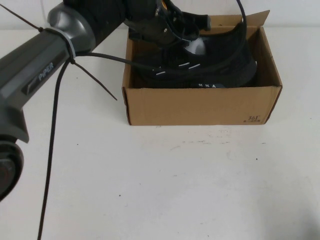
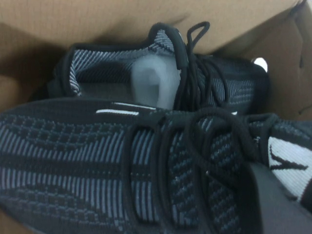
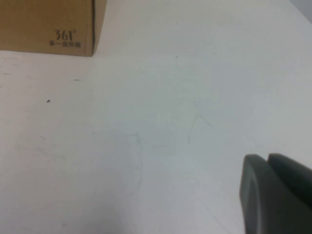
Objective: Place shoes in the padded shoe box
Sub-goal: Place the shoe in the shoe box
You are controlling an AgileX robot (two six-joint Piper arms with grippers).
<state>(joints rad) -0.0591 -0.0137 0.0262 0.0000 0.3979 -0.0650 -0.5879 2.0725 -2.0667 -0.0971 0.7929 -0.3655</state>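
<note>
The left gripper (image 1: 170, 30) hides part of the shoes (image 1: 210, 70) (right gripper (image 3: 278, 195) mostly cropped).

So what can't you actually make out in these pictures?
- Left gripper: in the high view it blends into the black shoes inside the padded shoe box; the left wrist view shows only one finger, so open or shut is unclear.
- Right gripper: cut off by the right wrist view's edge, low over the table.
- Padding: hidden under the shoes.
</note>
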